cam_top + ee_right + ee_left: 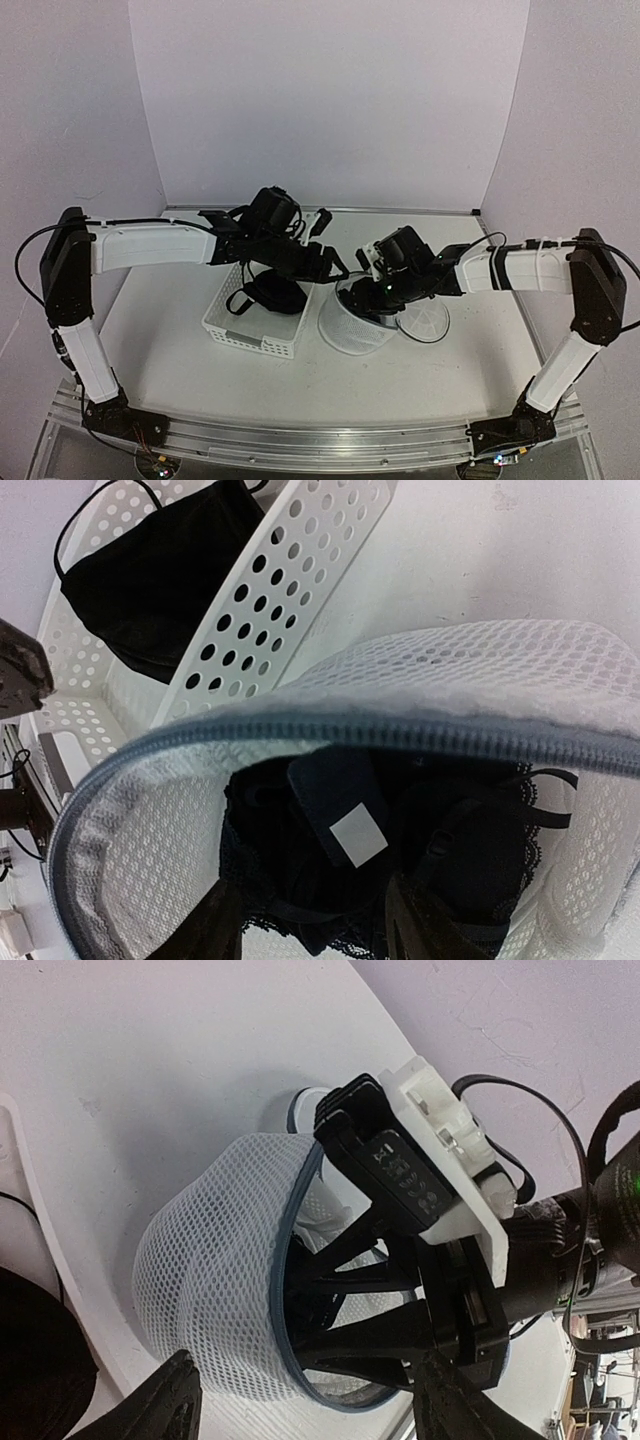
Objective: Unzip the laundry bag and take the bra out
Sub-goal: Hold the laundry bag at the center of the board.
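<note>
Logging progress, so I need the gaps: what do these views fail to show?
Whether right gripper holds the bra: right wrist view, black on black.
Bra, top view: hidden by right arm and bag.
Left gripper: left wrist view, mostly cut off by bottom edge.

The left arm (150, 245) and right arm (520, 268) stretch inward, wrists close together, both jaws parted.
</note>
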`<action>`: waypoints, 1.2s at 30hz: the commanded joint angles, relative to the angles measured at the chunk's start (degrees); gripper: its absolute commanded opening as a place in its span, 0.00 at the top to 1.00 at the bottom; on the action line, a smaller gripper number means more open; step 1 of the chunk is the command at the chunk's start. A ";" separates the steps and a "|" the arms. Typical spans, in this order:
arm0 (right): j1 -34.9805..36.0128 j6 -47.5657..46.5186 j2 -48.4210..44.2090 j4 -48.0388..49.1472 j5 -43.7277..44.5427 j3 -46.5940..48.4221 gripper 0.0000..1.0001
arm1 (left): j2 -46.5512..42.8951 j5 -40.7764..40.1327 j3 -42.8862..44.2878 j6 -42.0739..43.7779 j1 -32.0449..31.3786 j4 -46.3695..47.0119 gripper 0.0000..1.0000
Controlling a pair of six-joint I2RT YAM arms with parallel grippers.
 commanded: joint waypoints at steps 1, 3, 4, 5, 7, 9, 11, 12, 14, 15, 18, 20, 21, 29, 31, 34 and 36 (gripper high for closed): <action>0.55 1.37 -4.42 3.90 2.62 -1.42 0.49 | 2.13 1.92 4.16 -1.59 -0.26 2.88 0.28; 0.65 1.65 -5.27 4.30 3.27 -2.39 0.50 | 3.57 2.29 4.82 -1.84 -0.35 2.79 0.28; 0.68 1.83 -5.63 4.48 3.68 -2.85 0.50 | 4.07 2.11 5.09 -2.00 -0.35 2.56 0.29; 0.67 2.01 -6.00 4.61 3.88 -3.37 0.50 | 4.59 1.85 5.35 -2.14 -0.37 2.34 0.29; 0.73 2.28 -6.75 5.02 4.28 -4.10 0.50 | 5.48 1.17 5.96 -2.24 -0.43 1.51 0.31; 0.73 2.39 -7.33 5.40 4.33 -4.60 0.50 | 6.32 0.82 6.58 -2.25 -0.39 0.79 0.32; 0.84 2.35 -7.64 5.52 4.51 -4.91 0.50 | 7.34 1.16 7.24 -2.32 -0.51 0.38 0.35; 0.85 2.32 -7.74 5.52 4.65 -5.05 0.50 | 7.77 1.29 7.57 -2.29 -0.60 0.15 0.37; 1.06 2.24 -7.85 5.52 4.95 -5.27 0.50 | 8.55 1.18 8.31 -2.04 -0.93 -0.50 0.43; 1.13 2.20 -7.89 5.52 5.16 -5.36 0.50 | 8.87 1.01 8.62 -1.92 -1.04 -0.92 0.48; 1.59 2.22 -7.58 5.68 5.72 -5.55 0.50 | 9.03 0.04 9.02 -1.56 -1.21 -1.79 0.64; 1.80 2.22 -6.84 5.90 5.92 -5.22 0.50 | 8.95 -0.34 8.91 -1.37 -1.31 -2.23 0.77; 1.97 2.16 -6.28 6.06 5.65 -4.87 0.50 | 8.95 -0.34 8.80 -1.37 -1.38 -2.35 0.82; 2.63 2.76 -1.55 7.20 8.47 -3.41 0.44 | 7.32 -3.08 4.54 -0.93 -2.52 -2.87 1.00; 2.64 2.99 -0.92 7.73 9.65 -3.91 0.42 | 6.58 -3.79 2.77 -1.01 -2.89 -2.81 1.00; 2.62 3.68 -0.03 9.11 10.28 -4.72 0.39 | 6.15 -5.34 1.05 -0.55 -3.68 -2.82 1.00; 2.61 3.96 0.22 10.21 10.75 -5.43 0.37 | 6.05 -6.04 0.07 -0.08 -4.29 -2.76 1.00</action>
